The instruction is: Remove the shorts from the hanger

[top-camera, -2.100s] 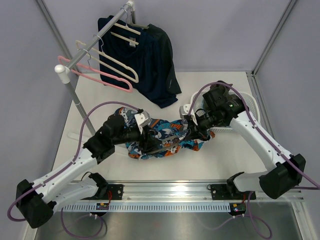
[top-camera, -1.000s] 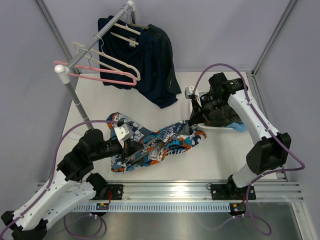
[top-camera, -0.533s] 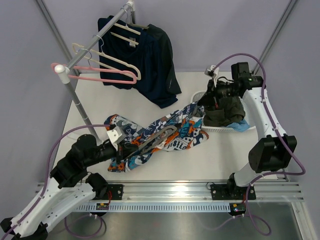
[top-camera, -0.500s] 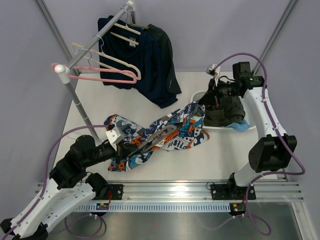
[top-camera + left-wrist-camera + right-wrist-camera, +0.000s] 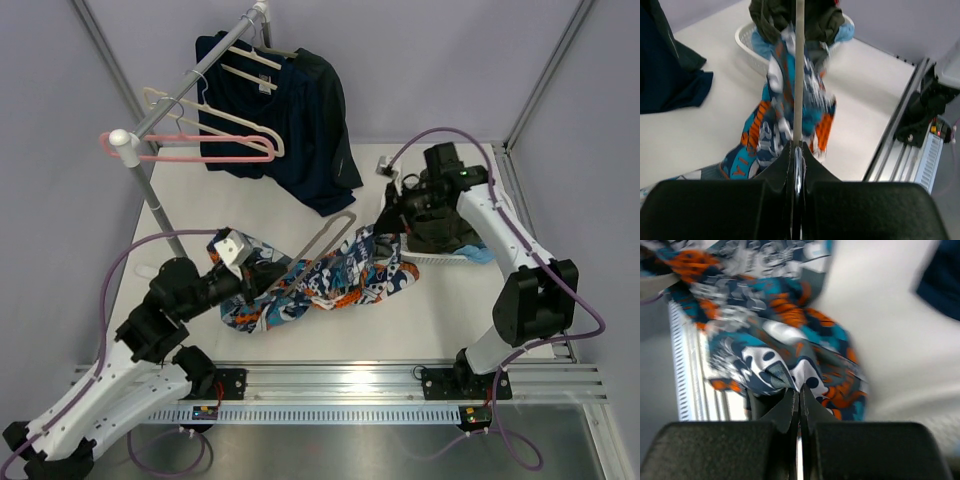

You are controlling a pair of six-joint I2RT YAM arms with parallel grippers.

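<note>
The shorts (image 5: 345, 280), patterned in blue, orange and white, hang from my right gripper, the rest lying on the table. The pale hanger (image 5: 325, 237) slants up over them, its looped end bare. My left gripper (image 5: 262, 287) is shut on the hanger's lower end. In the left wrist view the hanger (image 5: 799, 75) runs straight up from the shut gripper (image 5: 798, 146), with the shorts (image 5: 785, 115) behind it. My right gripper (image 5: 388, 222) is shut on the shorts' far end. The right wrist view shows that gripper (image 5: 799, 390) pinching a fold of the shorts (image 5: 775, 340).
A white basket (image 5: 440, 260) holding dark green clothes sits at the right, beside my right arm. A clothes rack (image 5: 150, 190) at the back left carries a navy shirt (image 5: 300, 130), a pink hanger (image 5: 200, 157) and cream hangers. A metal rail (image 5: 340, 380) runs along the near edge.
My right gripper has moved toward the back, then left and nearer, with the shorts' end. My left gripper has lifted the hanger, and its loop now stands clear of the bunched cloth.
</note>
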